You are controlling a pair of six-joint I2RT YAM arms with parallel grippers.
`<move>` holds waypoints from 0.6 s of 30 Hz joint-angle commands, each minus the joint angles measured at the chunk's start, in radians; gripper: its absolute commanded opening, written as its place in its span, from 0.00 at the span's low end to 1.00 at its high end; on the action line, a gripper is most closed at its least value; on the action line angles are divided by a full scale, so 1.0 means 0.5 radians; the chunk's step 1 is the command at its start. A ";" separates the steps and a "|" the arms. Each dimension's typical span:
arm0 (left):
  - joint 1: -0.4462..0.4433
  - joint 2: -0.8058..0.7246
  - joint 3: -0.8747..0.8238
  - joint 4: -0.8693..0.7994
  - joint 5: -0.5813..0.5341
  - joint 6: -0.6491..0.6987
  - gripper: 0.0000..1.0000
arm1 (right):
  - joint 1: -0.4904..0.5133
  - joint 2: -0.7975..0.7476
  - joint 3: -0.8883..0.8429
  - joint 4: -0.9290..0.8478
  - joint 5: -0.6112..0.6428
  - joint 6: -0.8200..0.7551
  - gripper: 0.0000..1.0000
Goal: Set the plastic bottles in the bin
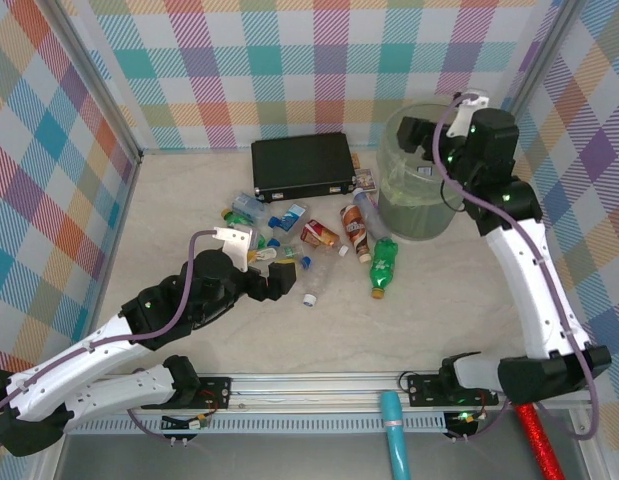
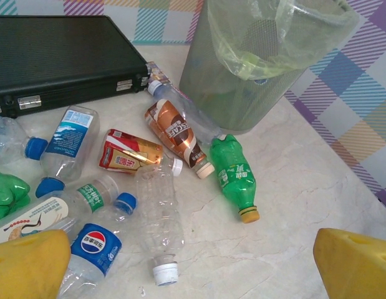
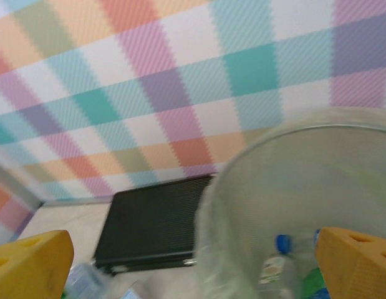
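**Top view.** L arm comes in from 7 o'clock. The left gripper (image 1: 274,268) hangs at the 8 o'clock edge of the heap of plastic bottles (image 1: 324,245), jaws spread wide, nothing in them. The right gripper (image 1: 427,150) is over the bin (image 1: 394,215), which stands at 1 o'clock from the heap. Black case (image 1: 301,165) at 12 o'clock. Count: 1 bin, 1 case, approx 11 loose bottles; cluster too tight to be sure.

**Left wrist view.** Yellow fingers (image 2: 27,265) sit in the lower corners, wide apart, gap bare. 11 bottles lie on the table:
- green Sprite bottle (image 2: 236,174)
- brown coffee bottle (image 2: 177,134)
- red-gold bottle (image 2: 130,152)
- clear white-cap bottle (image 2: 158,218)
- Pepsi bottle (image 2: 93,246)
- 6 more, some cut off at 9 o'clock

One clear bottle touches the bin wall. Bin at 1 o'clock, case at 11.

**Right wrist view.** Fingers wide apart, holding nothing, bin rim (image 3: 292,134) below and between them. Inside the bin are 2 blue caps (image 3: 283,243) plus a green blur: 2 bottles at least, maybe 3. Too blurred to fix.

**Step, my read.** R arm is at the drop end of a cycle, empty. L arm is set up for a pick. The next move calls for R to swing back to a bottle beside the bin, prob. the coffee or the green one. Jaws should go across the body, not along it; the bottle is round and may roll.
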 commanded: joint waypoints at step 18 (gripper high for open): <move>-0.012 -0.186 -0.118 0.123 0.054 0.038 1.00 | 0.693 -0.263 -0.842 -0.634 0.224 0.551 0.99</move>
